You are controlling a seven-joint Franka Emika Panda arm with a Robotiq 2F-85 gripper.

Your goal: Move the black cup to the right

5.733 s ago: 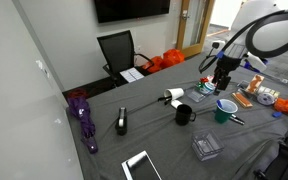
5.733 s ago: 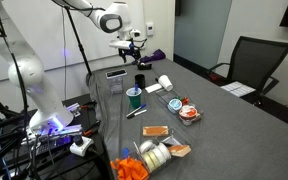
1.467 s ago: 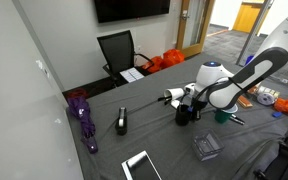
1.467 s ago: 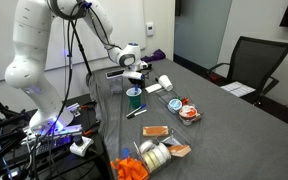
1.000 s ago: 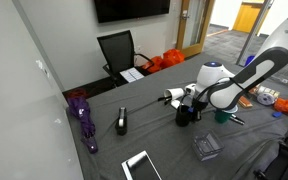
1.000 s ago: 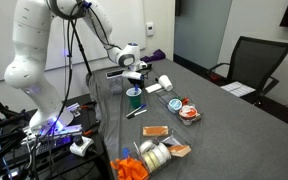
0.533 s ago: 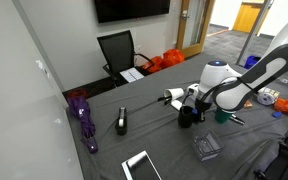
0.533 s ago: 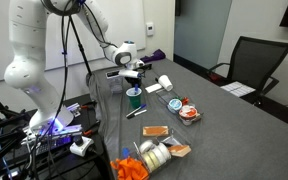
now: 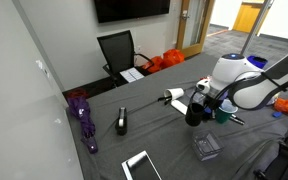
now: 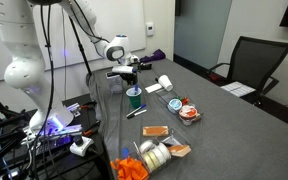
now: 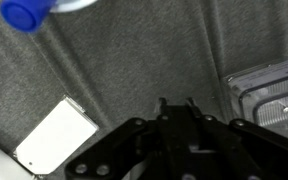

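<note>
In an exterior view the black cup (image 9: 194,113) hangs just above the grey table (image 9: 154,140), and my gripper (image 9: 197,103) is shut on it from above. The teal-green cup (image 9: 223,113) stands close on its right, partly hidden by the arm. In an exterior view from the opposite end, the gripper (image 10: 126,72) hovers behind the green cup (image 10: 133,97). The wrist view shows my dark fingertips (image 11: 164,104) close together over grey cloth. There the cup merges with the black gripper body.
A black-and-grey stapler-like device (image 9: 122,122), a purple umbrella (image 9: 82,118), a white tablet (image 9: 141,165), a clear plastic box (image 9: 206,147) and a white cup on its side lie around. Snack packets (image 10: 156,131) and a tape roll (image 10: 156,155) fill the far end.
The gripper has carried the black cup a little to the right and toward the green cup. The arm swung with it; nothing else moved.
</note>
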